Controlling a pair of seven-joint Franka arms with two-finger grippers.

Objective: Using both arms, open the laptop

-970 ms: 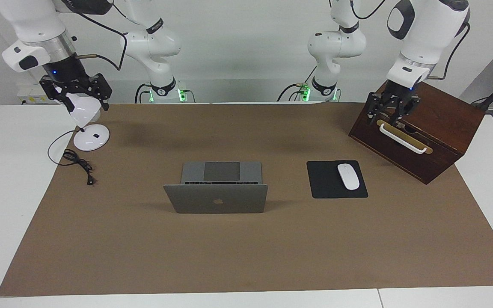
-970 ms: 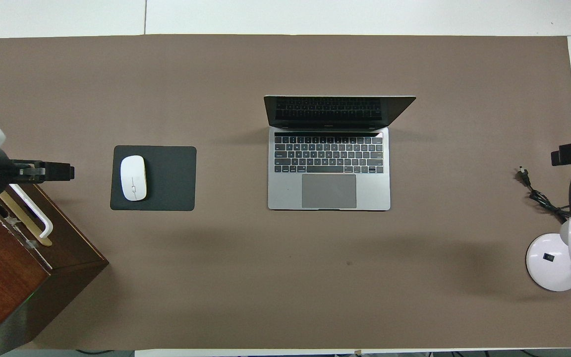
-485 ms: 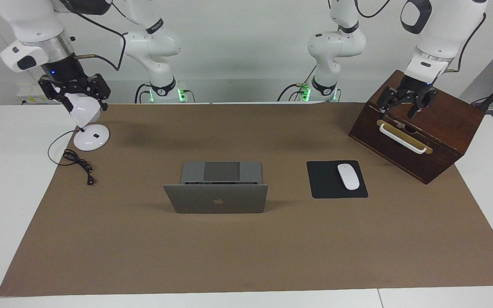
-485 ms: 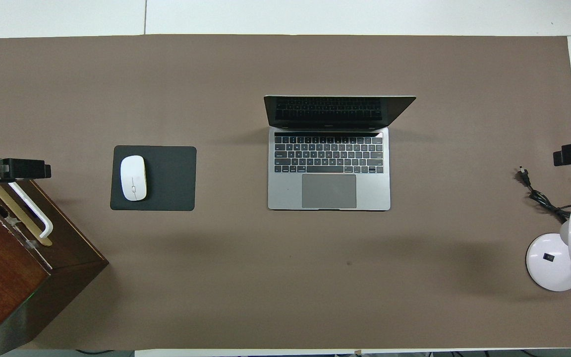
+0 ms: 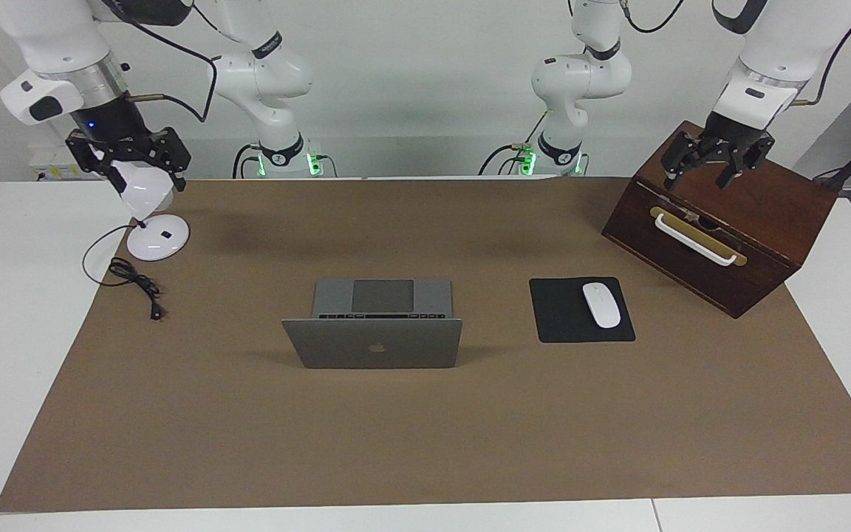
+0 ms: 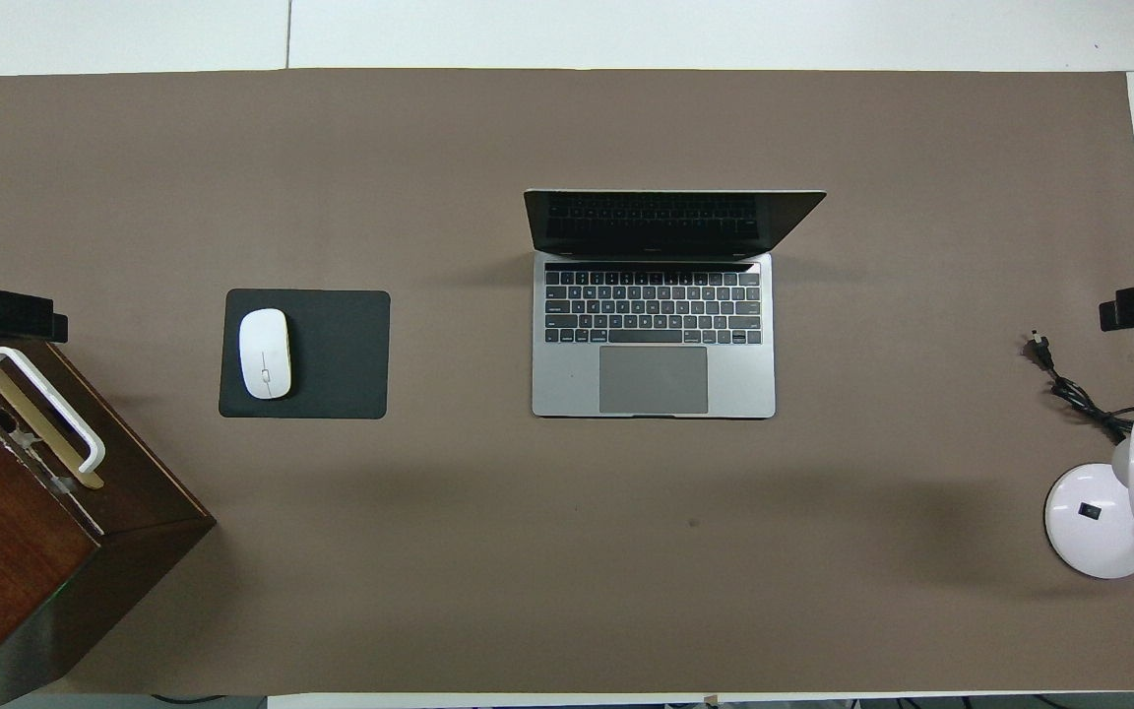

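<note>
Comparing with a second ago: only the left gripper has moved. It was a little lower above the wooden box; now it has risen and hangs over the box's top, fingers spread wide, holding nothing. In the overhead view only a black block of it shows at the frame edge, over the box.

The right gripper has not shifted. It sits over the white desk lamp at the right arm's end of the table, its links around the lamp head. Its fingertips are wide apart; can't tell whether they press on the lamp head.

The laptop is unchanged: mid-table on the brown mat, already open, lid upright with the logo facing away from the robots, keyboard deck and trackpad on the robots' side. Neither gripper is near it.

The mouse pad with the white mouse on it lies between laptop and box, same place. The lamp's black cord is coiled on the mat beside the lamp base, same too.
</note>
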